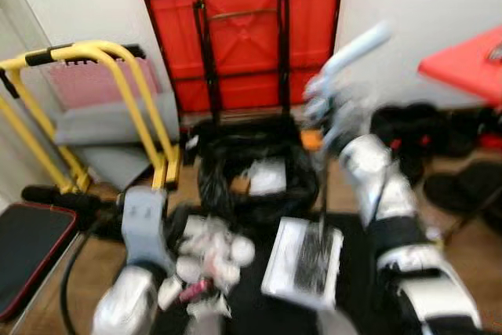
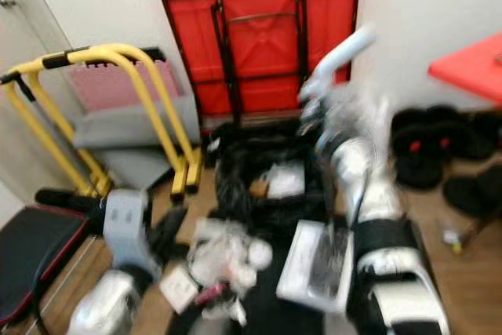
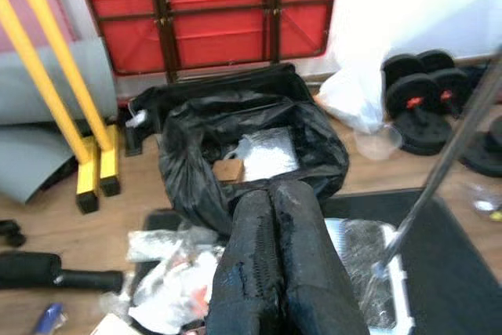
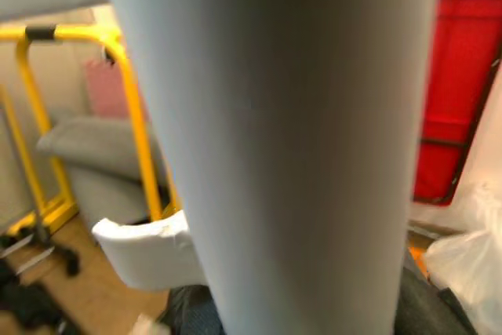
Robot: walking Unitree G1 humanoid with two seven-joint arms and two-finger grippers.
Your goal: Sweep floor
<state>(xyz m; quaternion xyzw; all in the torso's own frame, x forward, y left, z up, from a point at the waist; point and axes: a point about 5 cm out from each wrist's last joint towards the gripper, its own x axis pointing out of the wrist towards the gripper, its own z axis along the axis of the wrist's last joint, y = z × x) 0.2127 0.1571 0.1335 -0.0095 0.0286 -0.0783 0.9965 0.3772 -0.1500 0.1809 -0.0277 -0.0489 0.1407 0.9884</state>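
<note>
Black open bin bag (image 3: 243, 154) sits ahead of you — left gripper (image 3: 274, 272) pinched closed, empty, over white crumpled litter (image 1: 212, 253); right gripper's jaws can't be made out, pale grey handle (image 4: 282, 147) right at its camera.

Red folded table (image 1: 239, 29) leans on the white wall (image 1: 400, 5). Left of it there's a yellow frame (image 1: 102, 107) on the wood floor (image 3: 55, 217), dumbbells (image 3: 423, 103) off right (blurry).

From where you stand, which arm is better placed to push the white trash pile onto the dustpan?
The left, probably. The left gripper, fingers together, hangs right beside the white trash pile, with the dustpan just across. The right arm is raised, with a pale handle above it.
</note>
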